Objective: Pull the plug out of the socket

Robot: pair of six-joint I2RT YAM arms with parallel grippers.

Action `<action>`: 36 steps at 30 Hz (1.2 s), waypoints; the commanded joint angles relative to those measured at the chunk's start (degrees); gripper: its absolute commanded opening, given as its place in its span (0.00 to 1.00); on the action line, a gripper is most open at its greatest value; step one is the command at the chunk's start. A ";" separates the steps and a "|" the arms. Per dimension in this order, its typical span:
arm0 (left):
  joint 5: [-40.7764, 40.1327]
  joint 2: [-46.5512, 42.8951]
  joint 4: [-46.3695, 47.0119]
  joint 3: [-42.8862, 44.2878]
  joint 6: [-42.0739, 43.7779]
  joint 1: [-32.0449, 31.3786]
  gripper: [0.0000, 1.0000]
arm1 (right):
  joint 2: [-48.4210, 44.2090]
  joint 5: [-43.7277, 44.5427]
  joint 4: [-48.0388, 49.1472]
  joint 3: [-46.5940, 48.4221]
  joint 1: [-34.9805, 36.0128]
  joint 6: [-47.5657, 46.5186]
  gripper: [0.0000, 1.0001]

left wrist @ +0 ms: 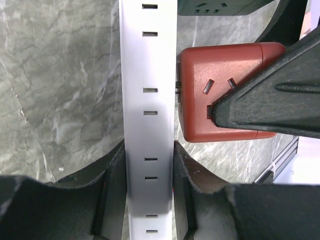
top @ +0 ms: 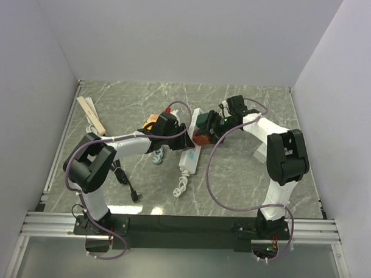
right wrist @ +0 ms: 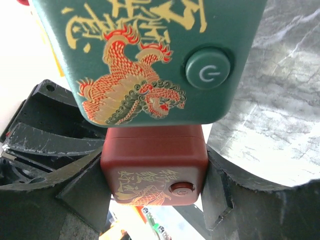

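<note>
A white power strip point(top: 189, 145) lies in the middle of the table. A red cube plug point(top: 201, 138) sits against its right side, with a green cube point(top: 205, 120) behind it. My left gripper point(top: 172, 129) is shut on the strip point(left wrist: 150, 100), its fingers point(left wrist: 112, 190) against both long sides. My right gripper point(top: 218, 124) is shut on the red cube point(right wrist: 154, 170), one finger point(left wrist: 270, 105) across its socket face. In the left wrist view a thin gap with metal prongs shows between the red cube point(left wrist: 220, 90) and the strip. The green cube point(right wrist: 150, 60) does not touch the red one.
A wooden block point(top: 90, 114) lies at the far left. A black cable with a plug point(top: 132, 192) lies near the left arm. The strip's coiled white cord point(top: 181, 186) lies in front. A white adapter point(top: 260, 155) sits by the right arm. An orange object point(top: 151, 121) is behind the left gripper.
</note>
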 commanded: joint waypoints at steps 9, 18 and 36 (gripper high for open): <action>-3.30 3.07 -10.24 0.96 2.58 0.92 0.01 | -16.02 14.70 24.49 -20.40 10.54 15.97 0.00; -4.09 2.11 -10.42 0.53 2.67 1.80 0.01 | -13.85 4.10 12.31 -12.25 4.77 5.63 0.00; -3.04 3.60 -11.38 3.42 3.37 2.59 0.01 | -16.20 8.53 8.35 -13.99 -2.63 0.87 0.00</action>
